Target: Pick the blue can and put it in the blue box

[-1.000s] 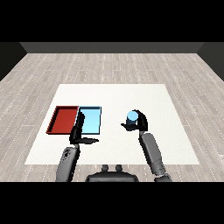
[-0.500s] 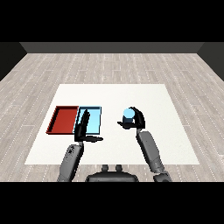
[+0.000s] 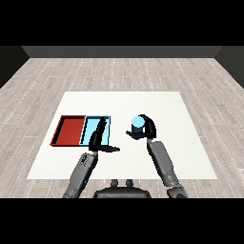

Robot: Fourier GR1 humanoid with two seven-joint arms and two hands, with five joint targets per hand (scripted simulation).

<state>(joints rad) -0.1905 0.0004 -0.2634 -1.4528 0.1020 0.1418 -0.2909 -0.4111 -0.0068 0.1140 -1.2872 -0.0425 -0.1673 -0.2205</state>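
Observation:
The blue can stands upright in my right hand, whose fingers and thumb curl round it, held over the white table to the right of the trays. The light blue tray lies left of the can, with the red tray beside it on its left. My left hand reaches over the near part of the blue tray with straight fingers pointing away and its thumb sticking out to the right; it holds nothing and hides part of that tray.
The white table spreads wide to the right of and beyond the trays. Grey plank floor surrounds it.
My right hand has carried the can a little to the left, toward the blue tray. My left hand has moved to the right over that tray.

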